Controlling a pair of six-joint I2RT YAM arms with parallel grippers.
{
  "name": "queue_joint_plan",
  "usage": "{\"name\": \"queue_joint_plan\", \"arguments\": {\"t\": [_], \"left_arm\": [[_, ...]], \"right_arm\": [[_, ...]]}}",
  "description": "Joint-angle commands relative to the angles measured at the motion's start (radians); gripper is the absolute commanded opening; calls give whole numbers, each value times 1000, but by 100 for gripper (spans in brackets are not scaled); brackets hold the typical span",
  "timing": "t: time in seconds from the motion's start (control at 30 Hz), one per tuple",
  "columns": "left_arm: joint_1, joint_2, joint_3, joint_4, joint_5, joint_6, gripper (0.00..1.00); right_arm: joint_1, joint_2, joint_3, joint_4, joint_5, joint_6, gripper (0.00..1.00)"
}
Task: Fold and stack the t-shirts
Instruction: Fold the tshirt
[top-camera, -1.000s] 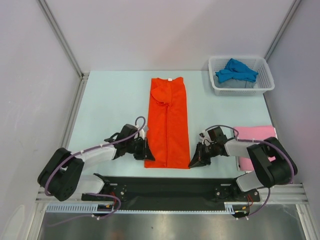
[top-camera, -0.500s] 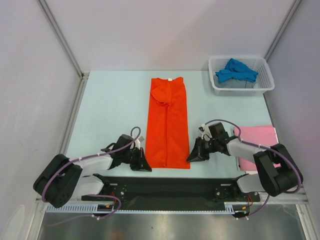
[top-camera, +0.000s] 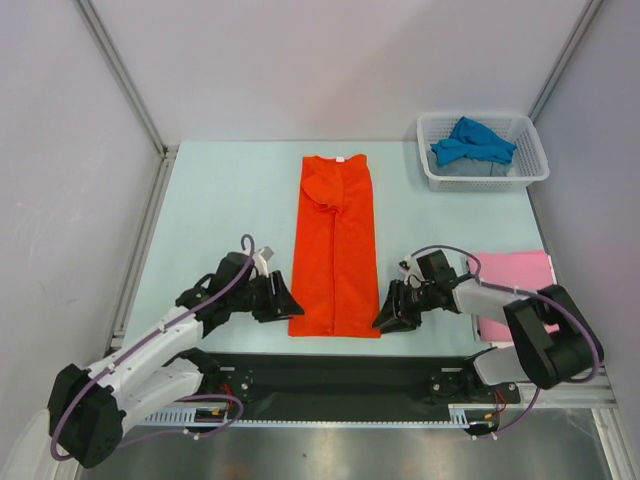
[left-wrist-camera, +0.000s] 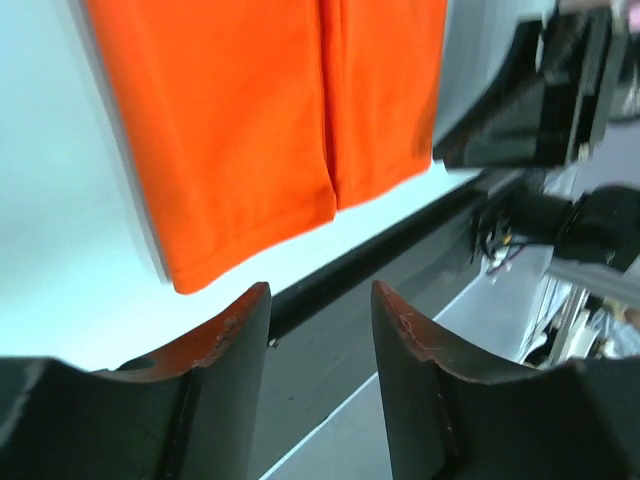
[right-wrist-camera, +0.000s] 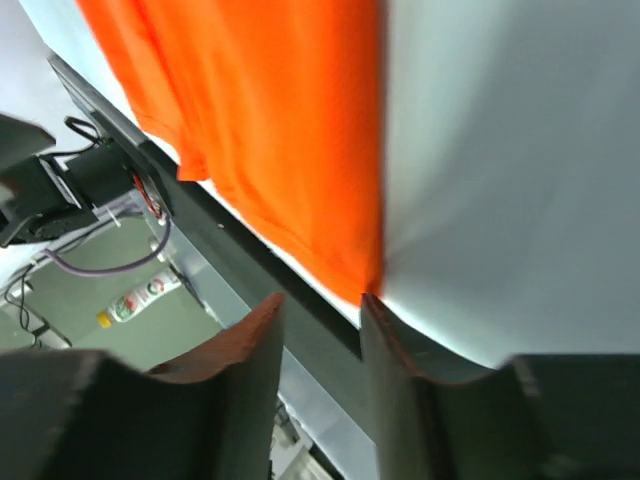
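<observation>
Left pincer (left-wrist-camera: 320, 300): one. Two dark fingers (left-wrist-camera: 228, 335) with worn reddish inner edges, set moderately apart. Nothing lies between them. The tips sit just short of the near-left corner of the orange-red t-shirt (left-wrist-camera: 250, 120), raised well above the table (top-camera: 220, 200), not touching the cloth.

Right pincer (right-wrist-camera: 318, 305): one. Fingers (right-wrist-camera: 250, 340) of the same make, parted by a narrow gap that holds nothing. One tip meets the shirt's near-right corner at the hem. Whether it presses on the cloth cannot be told.

Orange-red t-shirt: one. Soft matte knit, folded lengthwise into a long narrow strip. Both side flaps are turned inward and meet along a centre seam. One sleeve is bunched near the collar at the far end. It lies flat on the table with its near hem between the two pincers.

Pink t-shirt (top-camera: 515, 272): one. Flat folded rectangle on the table, well to the right of the orange-red shirt's near end and partly under the right arm.

Blue t-shirt (top-camera: 470, 140): one. Crumpled and unfolded, inside the basket.

Basket (top-camera: 485, 181): one. White plastic mesh, rectangular, at the far right of the orange-red shirt's collar end.

Table: one. Smooth, pale blue-green top.
</observation>
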Motion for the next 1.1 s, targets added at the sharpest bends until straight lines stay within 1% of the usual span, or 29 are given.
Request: {"name": "queue_joint_plan", "arguments": {"t": [0.0, 0.03, 0.07, 0.17, 0.27, 0.4, 0.67, 0.8, 1.07], "left_arm": [[49, 44, 31, -111, -89, 33, 50], [78, 56, 13, -107, -83, 41, 50], [89, 68, 2, -78, -78, 48, 46], [103, 124, -41, -7, -37, 49, 40], [103, 187, -39, -8, -50, 58, 40], [103, 214, -38, 2, -73, 56, 42], [100, 323, -64, 36, -47, 33, 38], [97, 342, -99, 81, -32, -1, 37], [97, 352, -105, 24, -86, -2, 35]], "right_arm": [[2, -100, 1, -108, 55, -26, 44], [0, -108, 1, -116, 57, -25, 45], [0, -109, 1, -122, 69, -29, 46], [2, -88, 5, -133, 92, -40, 47], [0, -54, -2, -116, 95, -37, 47], [0, -26, -16, -50, 89, -11, 47], [2, 7, -16, -49, 74, -24, 45], [3, 15, -22, -46, 75, -29, 45], [2, 12, -21, -58, 92, -23, 45]]}}
